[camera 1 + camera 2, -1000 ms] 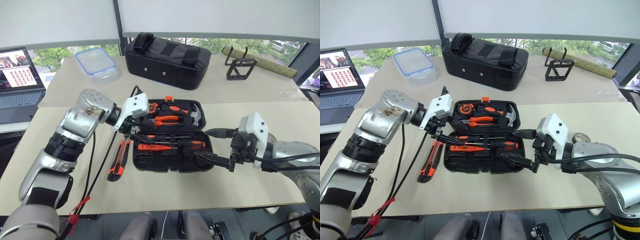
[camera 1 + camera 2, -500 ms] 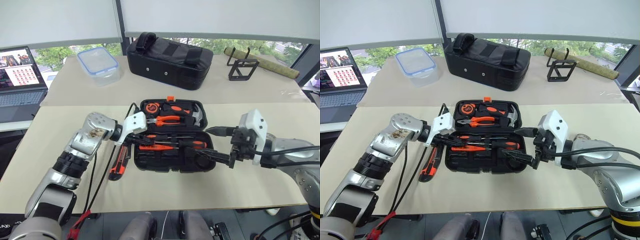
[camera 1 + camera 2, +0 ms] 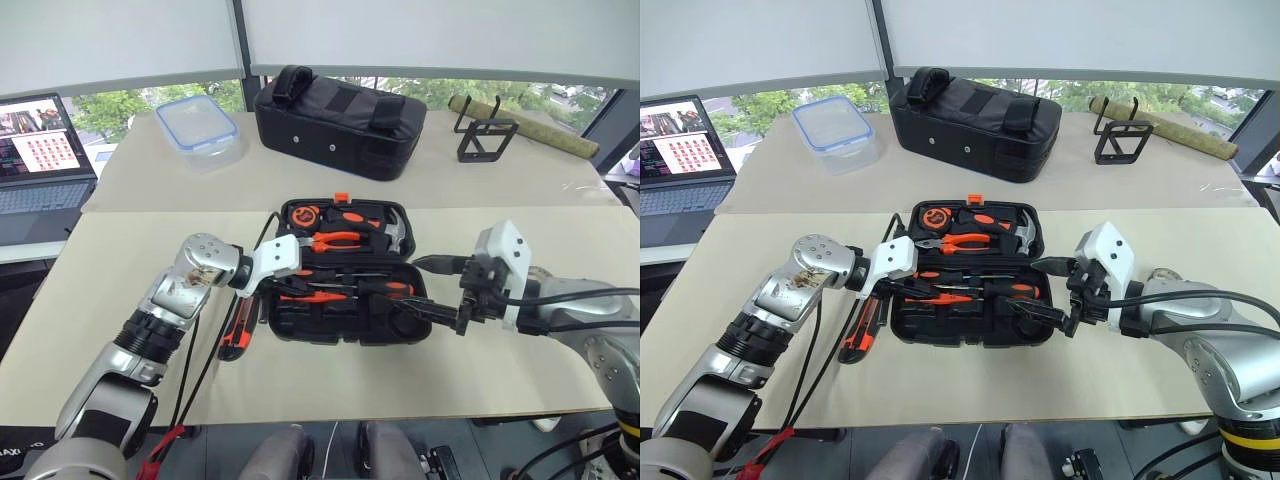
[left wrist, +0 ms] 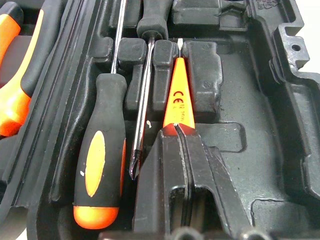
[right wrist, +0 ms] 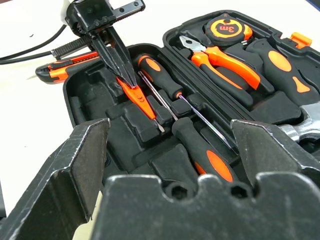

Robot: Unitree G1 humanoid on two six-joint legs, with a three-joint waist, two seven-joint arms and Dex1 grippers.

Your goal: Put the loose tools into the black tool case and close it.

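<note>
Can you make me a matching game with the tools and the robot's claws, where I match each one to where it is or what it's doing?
Things:
1. slim orange screwdriver
2. utility knife
3. right claw
4. hammer

Places or states:
A. lying on the table beside the black tool case
B. wide open, holding nothing
C. pinched in the shut left claw, inside the case
D. in the far half of the case, beside the pliers

Pairs: 1-C, 2-A, 3-B, 4-D
</note>
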